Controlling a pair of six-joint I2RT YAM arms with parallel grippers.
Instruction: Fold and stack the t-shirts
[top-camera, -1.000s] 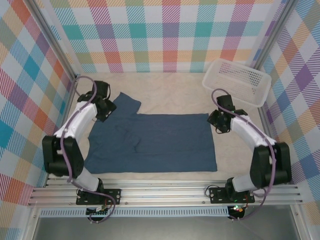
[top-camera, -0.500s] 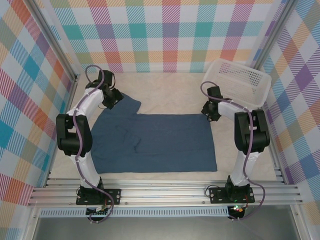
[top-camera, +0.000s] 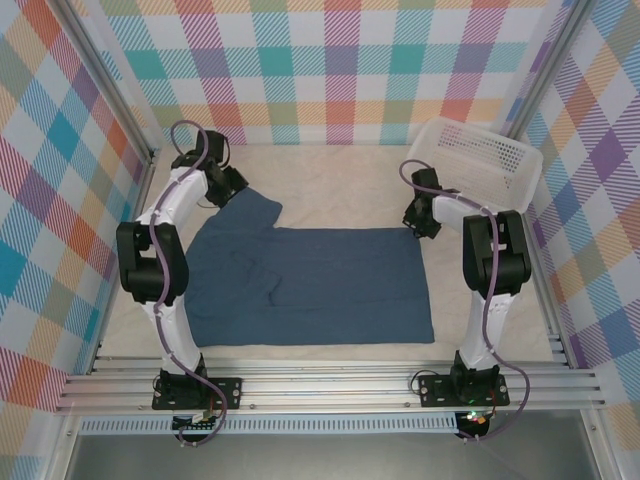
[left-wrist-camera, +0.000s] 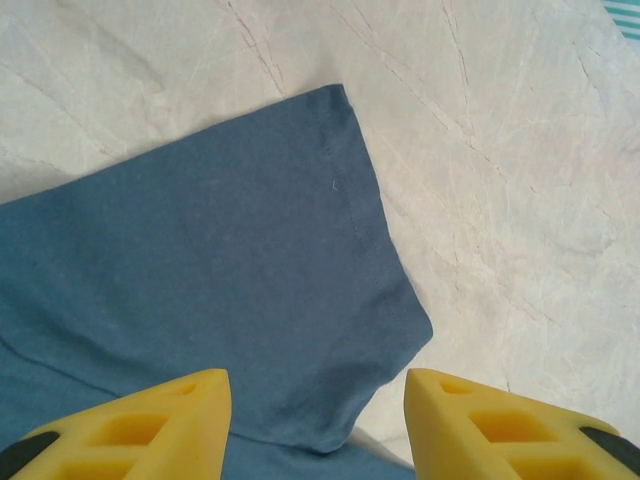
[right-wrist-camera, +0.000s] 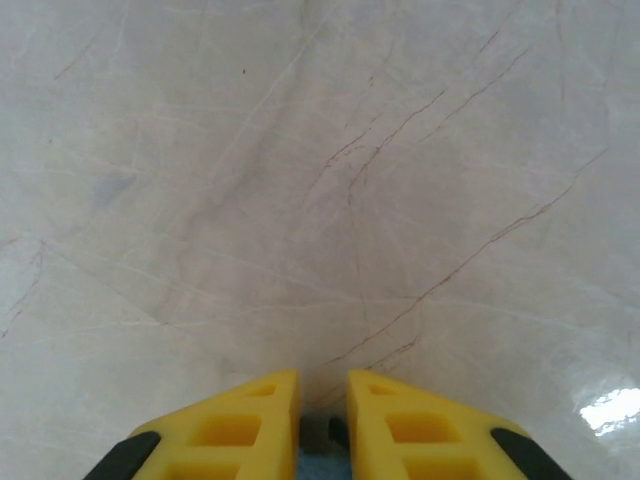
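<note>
Lying flat and partly folded on the pale table (top-camera: 340, 180), the slate-blue t-shirt (top-camera: 320, 285) takes the middle of the top view. The left gripper (left-wrist-camera: 318, 385) hangs over the sleeve at the shirt's 11 o'clock corner, jaws well apart, with the sleeve's hemmed edge under the gap. The right gripper (right-wrist-camera: 322, 385) sits at the shirt's 2 o'clock corner, jaws drawn almost together on a sliver of blue cloth.
</note>
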